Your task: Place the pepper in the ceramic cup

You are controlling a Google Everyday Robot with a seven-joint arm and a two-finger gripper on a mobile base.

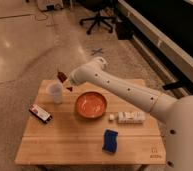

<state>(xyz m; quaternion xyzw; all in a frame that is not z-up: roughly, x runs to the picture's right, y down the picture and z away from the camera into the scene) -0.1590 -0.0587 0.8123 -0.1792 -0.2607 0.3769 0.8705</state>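
- Tool: at the end of the white arm, hanging over the bench's upper-left area, just to the 1 o'clock side of the ceramic cup. Whether anything is pinched in it cannot be told from here.
- Pepper: a small dark-red shape right at the tool, above the cup's rim and slightly to its 2 o'clock; not yet inside.
- Ceramic cup: plain white, upright, at about 9 o'clock from the orange-red bowl, standing apart from it.
- Handling, as a judgement: the pepper looks light, glossy and likely slippery, best pinched across its middle; the cup is narrow and probably tips easily, so the drop should be centred.
- Other items: red-white-black packet at 7 o'clock of the cup; blue sponge and white box toward 4 o'clock.
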